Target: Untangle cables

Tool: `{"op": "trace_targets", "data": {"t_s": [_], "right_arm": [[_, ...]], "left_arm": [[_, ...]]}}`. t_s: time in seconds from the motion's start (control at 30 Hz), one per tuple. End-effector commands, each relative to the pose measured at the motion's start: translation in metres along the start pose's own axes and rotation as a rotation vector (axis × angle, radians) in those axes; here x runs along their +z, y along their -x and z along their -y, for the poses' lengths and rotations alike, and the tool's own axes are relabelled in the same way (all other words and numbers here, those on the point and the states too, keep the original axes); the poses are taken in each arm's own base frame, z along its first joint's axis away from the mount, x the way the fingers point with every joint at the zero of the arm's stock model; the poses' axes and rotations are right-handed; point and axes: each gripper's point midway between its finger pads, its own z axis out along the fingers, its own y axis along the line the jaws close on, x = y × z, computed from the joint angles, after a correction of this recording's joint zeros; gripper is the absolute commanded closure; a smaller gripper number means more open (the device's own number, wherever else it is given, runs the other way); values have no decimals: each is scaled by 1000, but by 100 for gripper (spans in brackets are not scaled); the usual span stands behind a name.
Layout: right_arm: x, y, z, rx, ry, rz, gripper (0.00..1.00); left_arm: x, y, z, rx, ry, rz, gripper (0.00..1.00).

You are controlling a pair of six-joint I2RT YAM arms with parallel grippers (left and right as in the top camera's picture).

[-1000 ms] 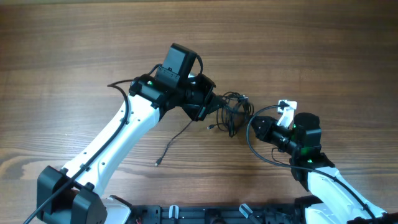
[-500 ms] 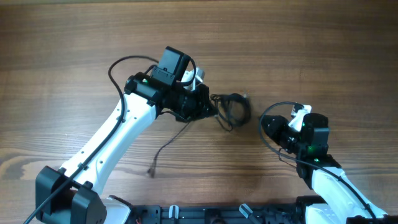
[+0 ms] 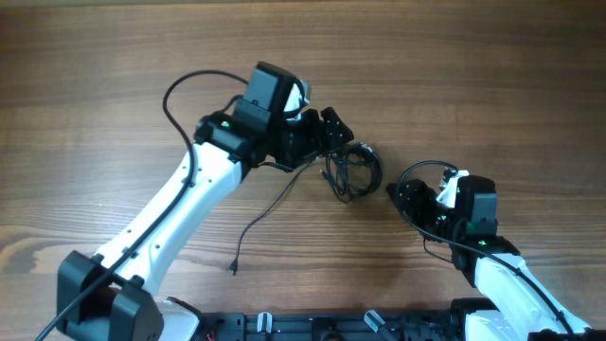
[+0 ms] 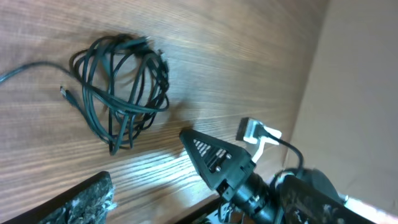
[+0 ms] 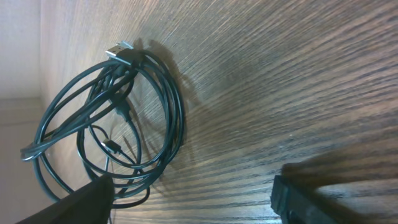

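My left gripper sits near the middle of the table. From the left wrist I see its fingers spread wide with only wood and my other gripper showing between them, so it is released and grasping nothing. A loose strand trails from just below it toward the edge where the arms are mounted, ending in a small plug.

Just right of that gripper lie the cables, a small bunch of black loops flat on the wood, a little right of centre and between my two grippers. The left wrist view shows the bunch apart from the fingers.

The right wrist view shows a silver plug end at the top of the coil. My right gripper is near the bunch's right side, not touching it, jaws spread and empty.
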Motion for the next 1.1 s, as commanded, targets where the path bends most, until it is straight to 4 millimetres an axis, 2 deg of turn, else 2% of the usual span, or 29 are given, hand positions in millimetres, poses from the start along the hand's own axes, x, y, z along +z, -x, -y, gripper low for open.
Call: {"op": "trace_targets", "data": {"t_s": [0.0, 0.07, 0.17, 0.27, 0.37, 0.5, 0.6, 0.67, 0.83, 1.07], "right_arm": [[1, -2, 17, 22, -65, 7, 13], [1, -3, 20, 27, -81, 8, 12], [0, -4, 24, 35, -100, 4, 11], [0, -6, 32, 46, -135, 6, 9], [-2, -6, 39, 55, -172, 12, 7], [-2, -5, 42, 56, -184, 20, 6], [-2, -5, 42, 56, -184, 20, 6], [-2, -5, 41, 56, -183, 21, 5], [-2, -5, 41, 56, -183, 21, 6], [-2, -5, 42, 56, -184, 19, 5]], "left_arm": [[26, -4, -13, -233, 106, 34, 19], [39, -6, -22, -302, 155, 51, 32], [64, -9, -36, -378, 208, 46, 39], [78, -6, -47, -414, 234, 39, 45], [83, -2, -56, -425, 253, 46, 47], [79, 13, -67, -418, 294, 132, 48], [78, 19, -73, -412, 319, 174, 53], [79, 19, -73, -410, 319, 177, 57], [88, 15, -68, -384, 311, 175, 58], [107, 5, -84, -346, 398, 199, 57]]}}
